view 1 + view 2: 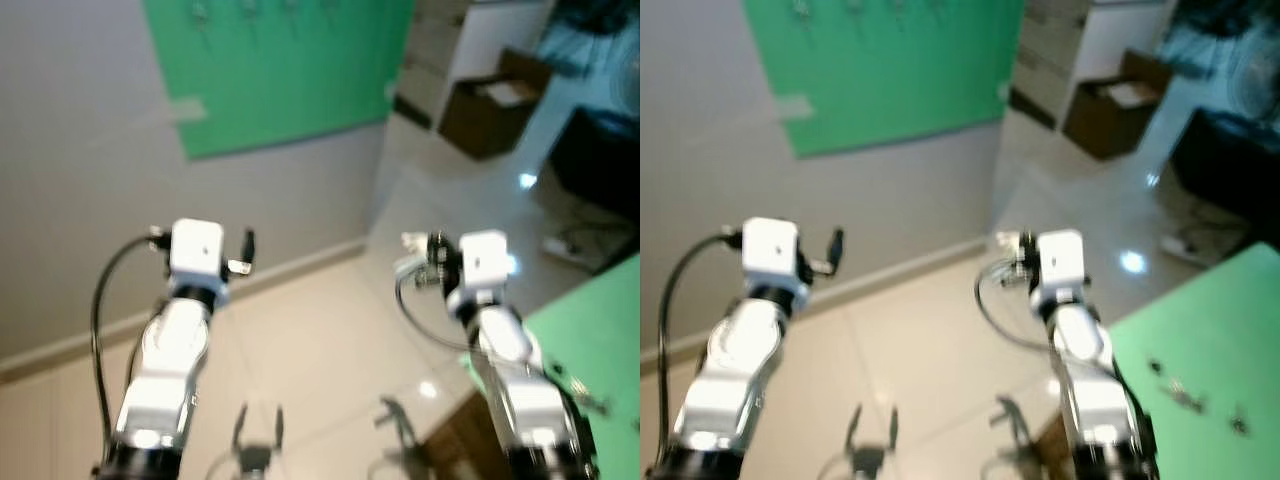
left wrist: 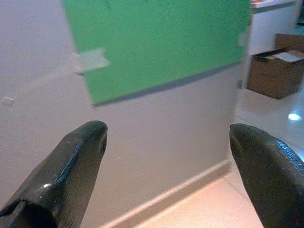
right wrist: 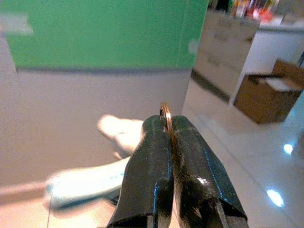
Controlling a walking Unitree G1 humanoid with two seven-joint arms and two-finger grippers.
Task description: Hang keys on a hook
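Note:
A green board (image 1: 290, 70) hangs on the grey wall ahead, with several small hooks (image 1: 248, 10) along its top edge, blurred. Both arms are raised toward it and well short of it. My right gripper (image 3: 166, 124) is shut on a thin gold key ring (image 3: 165, 110) that sticks up between the fingertips. A blurred white piece (image 3: 85, 183) dangles below the ring. From the head the right gripper (image 1: 430, 255) shows with that pale blur beside it. My left gripper (image 2: 166, 135) is open with nothing between its fingers (image 2: 80, 156) and faces the wall under the board.
A green table (image 1: 610, 320) at the lower right carries a few small metal pieces (image 1: 1180, 392). A brown cardboard box (image 1: 490, 110) and white cabinets (image 1: 480, 35) stand at the back right. A dark object (image 1: 595, 150) sits on the glossy tiled floor (image 1: 330, 350).

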